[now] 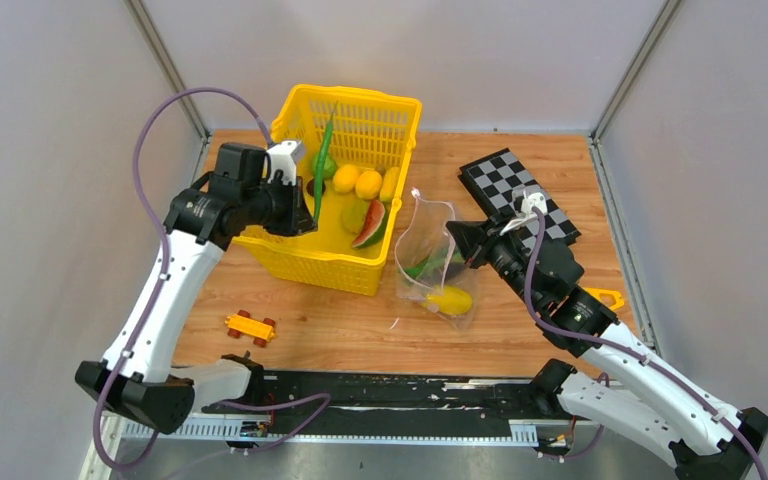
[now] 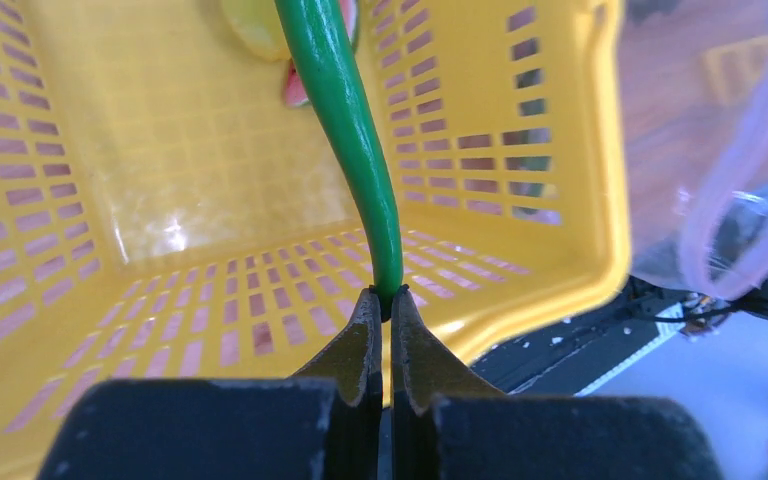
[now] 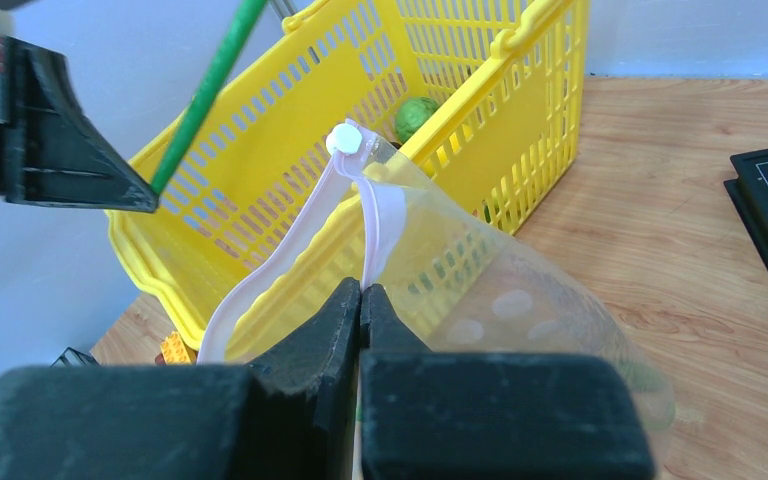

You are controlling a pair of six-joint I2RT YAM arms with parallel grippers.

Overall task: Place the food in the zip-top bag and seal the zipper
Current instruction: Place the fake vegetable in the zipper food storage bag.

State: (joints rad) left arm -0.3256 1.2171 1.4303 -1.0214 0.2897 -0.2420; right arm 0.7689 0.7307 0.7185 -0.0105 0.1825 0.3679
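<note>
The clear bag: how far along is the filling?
Done: a yellow fruit lies in the zip-top bag. In hand: the left gripper pinches a long green pod over the yellow basket; the right gripper holds the zipper. Left: yellow fruits and the watermelon slice in the basket, then sealing.

Left arm (image 1: 165,290) reaches forward with elbow bent, wrist angled down, gripper (image 2: 382,300) pinched tight on a pod (image 2: 345,120). Right arm (image 1: 660,400) stretches forward and inward, its gripper (image 3: 361,292) clamped on the zipper (image 3: 380,215).
</note>
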